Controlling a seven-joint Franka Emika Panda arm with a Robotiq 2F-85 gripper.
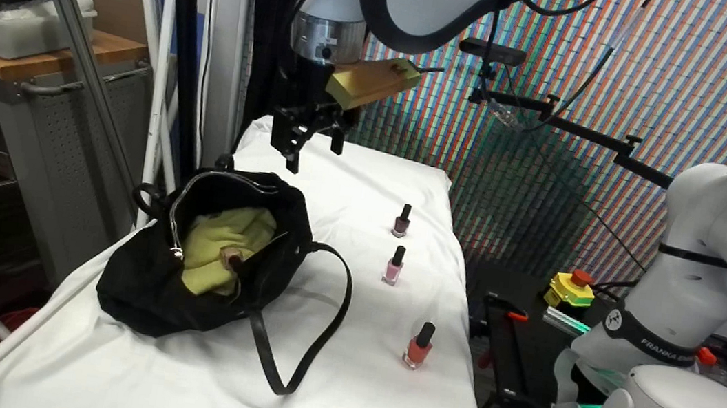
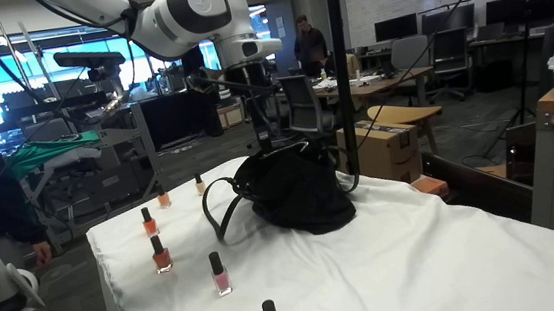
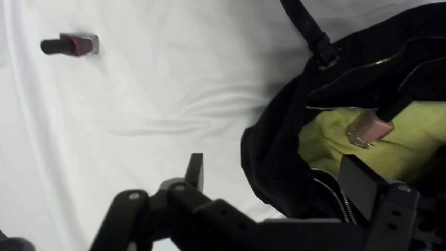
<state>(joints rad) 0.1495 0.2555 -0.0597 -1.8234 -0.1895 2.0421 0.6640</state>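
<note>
Bag [image 1: 144, 295] lies open on the white cloth [image 1: 369, 385], a pink polish bottle [image 3: 374, 127] inside on yellow fabric [image 3: 404, 153]. I hold my gripper [image 1: 314, 156] near its rim, jaws apart; six more bottles [image 2: 162, 260] stand around.

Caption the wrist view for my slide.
Open gripper near a black bag; inside, a pink nail-polish bottle on yellow fabric.

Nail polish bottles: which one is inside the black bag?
The pink bottle in the wrist view, resting on yellow fabric within the bag. Unlike it, the second pink bottle and the other bottles stand upright on the white cloth.
</note>
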